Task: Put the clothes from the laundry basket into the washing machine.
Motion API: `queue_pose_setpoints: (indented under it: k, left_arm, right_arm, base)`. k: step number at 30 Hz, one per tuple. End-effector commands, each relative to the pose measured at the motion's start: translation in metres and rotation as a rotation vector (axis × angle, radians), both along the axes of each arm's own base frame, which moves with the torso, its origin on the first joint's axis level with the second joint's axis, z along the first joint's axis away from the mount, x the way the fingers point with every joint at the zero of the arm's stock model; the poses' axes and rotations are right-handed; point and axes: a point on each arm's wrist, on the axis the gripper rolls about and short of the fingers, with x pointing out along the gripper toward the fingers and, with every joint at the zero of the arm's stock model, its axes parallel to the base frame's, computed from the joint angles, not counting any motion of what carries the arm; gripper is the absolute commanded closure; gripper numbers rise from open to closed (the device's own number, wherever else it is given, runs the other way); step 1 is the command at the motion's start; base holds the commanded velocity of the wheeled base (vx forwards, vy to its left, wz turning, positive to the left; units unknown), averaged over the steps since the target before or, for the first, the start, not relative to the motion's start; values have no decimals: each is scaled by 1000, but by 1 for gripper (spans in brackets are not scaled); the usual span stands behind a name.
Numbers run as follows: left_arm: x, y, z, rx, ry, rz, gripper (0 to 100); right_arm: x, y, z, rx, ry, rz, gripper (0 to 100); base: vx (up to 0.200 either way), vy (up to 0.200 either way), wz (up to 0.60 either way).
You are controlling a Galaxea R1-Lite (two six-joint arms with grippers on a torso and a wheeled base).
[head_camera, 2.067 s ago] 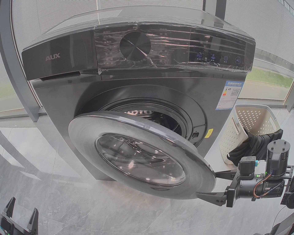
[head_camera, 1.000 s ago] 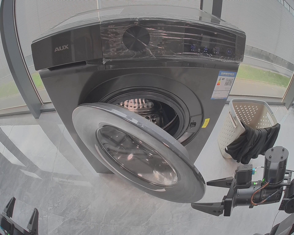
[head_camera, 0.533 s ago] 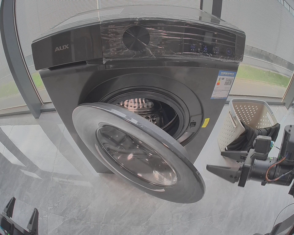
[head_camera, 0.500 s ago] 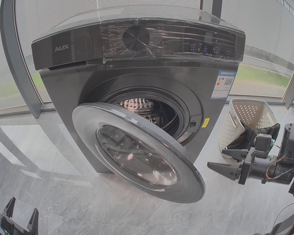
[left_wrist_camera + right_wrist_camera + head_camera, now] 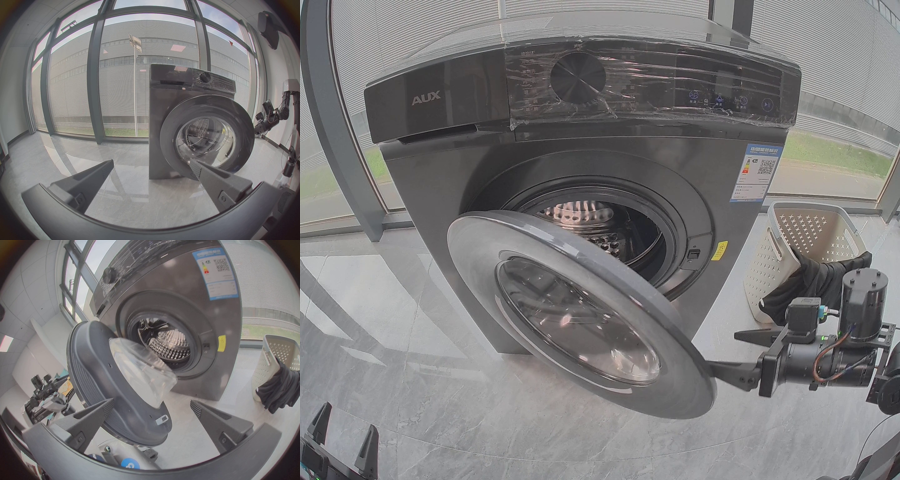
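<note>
Right gripper (image 5: 727, 354), jaws apart, returns beside door (image 5: 581, 312) rim: door-opening step; next, likely pushing it wider.

open tool (image 5: 150, 410), washing machine (image 5: 187, 302) door ajar

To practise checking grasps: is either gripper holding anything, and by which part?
Nothing is held. The right gripper is open at the door rim; the left gripper is open and empty.

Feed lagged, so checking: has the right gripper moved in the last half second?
Yes. Against the laundry basket, which stayed put, the right gripper dropped lower and shifted toward the washer door edge.
</note>
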Motion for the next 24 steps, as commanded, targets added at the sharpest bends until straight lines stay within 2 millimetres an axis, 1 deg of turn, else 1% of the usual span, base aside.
queue_pose_setpoints:
  k: [1, 2, 3, 4, 6, 10, 11, 12, 13, 16, 19, 21, 24]
  left_arm:
    - [0, 0, -5, -1, -2, 0, 0]
    - [0, 0, -5, -1, -2, 0, 0]
    - [0, 0, -5, -1, -2, 0, 0]
    - [0, 0, -5, -1, -2, 0, 0]
    - [0, 0, -5, -1, -2, 0, 0]
    - [0, 0, -5, -1, -2, 0, 0]
    - [0, 0, -5, -1, -2, 0, 0]
    - [0, 0, -5, -1, -2, 0, 0]
    - [0, 0, -5, -1, -2, 0, 0]
    - [0, 0, -5, -1, -2, 0, 0]
    - [0, 0, -5, -1, -2, 0, 0]
    - [0, 0, -5, -1, -2, 0, 0]
    - [0, 0, -5, -1, -2, 0, 0]
  right_arm:
    - [-13, 6, -13, -30, 48, 62, 0]
    - [-19, 9, -15, -33, 54, 91, 0]
    - [-19, 9, -15, -33, 54, 91, 0]
    - [-27, 9, -11, -20, 43, 114, 0]
    - [-28, 9, -9, -12, 38, 111, 0]
    - [-23, 8, -8, -11, 31, 92, 0]
    - [-18, 5, -6, -9, 27, 63, 0]
    - [-18, 5, -6, -9, 27, 63, 0]
    - [-11, 2, -8, -14, 34, 33, 0]
    - [-3, 3, -7, -4, 23, 15, 0]
    - [12, -1, -5, 8, 1, -38, 0]
    - [21, -1, -7, 7, 1, -58, 0]
    - [33, 3, -16, -9, 5, -98, 0]
  base:
    - [0, 0, 0]
    - [0, 0, 0]
    - [0, 0, 0]
    - [0, 0, 0]
    - [0, 0, 0]
    - [0, 0, 0]
    - [0, 0, 0]
    - [0, 0, 0]
    - [0, 0, 0]
    - [0, 0, 0]
    - [0, 0, 0]
    - [0, 0, 0]
    - [0, 0, 0]
